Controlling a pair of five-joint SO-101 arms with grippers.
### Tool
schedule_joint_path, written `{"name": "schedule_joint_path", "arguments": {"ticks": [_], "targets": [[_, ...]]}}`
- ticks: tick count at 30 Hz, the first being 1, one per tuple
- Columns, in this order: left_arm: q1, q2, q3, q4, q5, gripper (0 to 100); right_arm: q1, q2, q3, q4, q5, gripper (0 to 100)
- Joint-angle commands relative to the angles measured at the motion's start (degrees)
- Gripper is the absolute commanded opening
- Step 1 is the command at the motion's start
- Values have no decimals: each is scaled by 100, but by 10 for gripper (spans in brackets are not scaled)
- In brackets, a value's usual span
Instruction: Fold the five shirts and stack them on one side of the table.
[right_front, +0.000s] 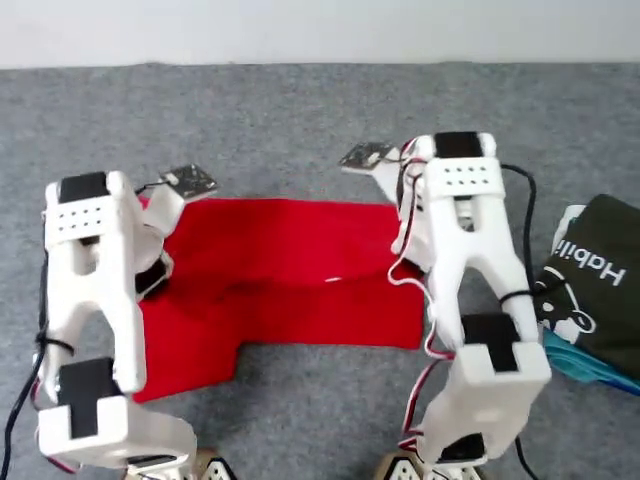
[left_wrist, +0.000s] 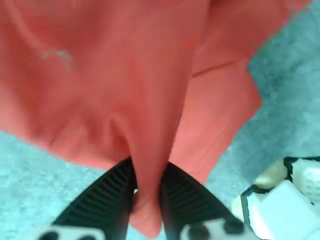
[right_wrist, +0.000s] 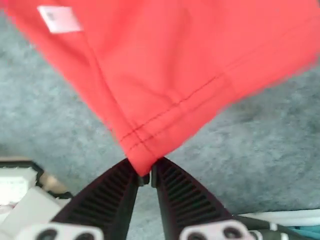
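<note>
Robotics lab; two white arms (right_front: 95, 290) (right_front: 470, 260) at grey-felted table (right_front: 300, 110); bare wall (right_front: 300, 30).

Grey carpet-textured table (right_front: 300, 110) under soft even light, plain white wall (right_front: 300, 30) along its far edge

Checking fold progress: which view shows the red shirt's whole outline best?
The high view: the red shirt is held up by both grippers, partly hidden behind the arms. The left wrist view shows a fold pinched in the left claw; the right wrist view, a corner in the right claw.
</note>
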Motion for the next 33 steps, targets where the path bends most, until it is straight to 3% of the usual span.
{"name": "schedule_joint_path", "arguments": {"ticks": [1, 6, 19, 28, 33], "targets": [[-308, -360, 31, 149, -193, 15, -57, -734, 475, 224, 9, 11], [-695, -404, 198, 158, -519, 15, -119, -1262, 1160, 215, 26, 11], [-747, -1451, 1815, 158, -1002, 15, -259, -1675, 2330, -127, 26, 11], [-1424, -1503, 1965, 158, -1538, 15, -259, -1631, 2444, -277, 53, 10], [-1424, -1512, 2466, 158, -1776, 15, -268, -1622, 2444, -312, 44, 10]]}}
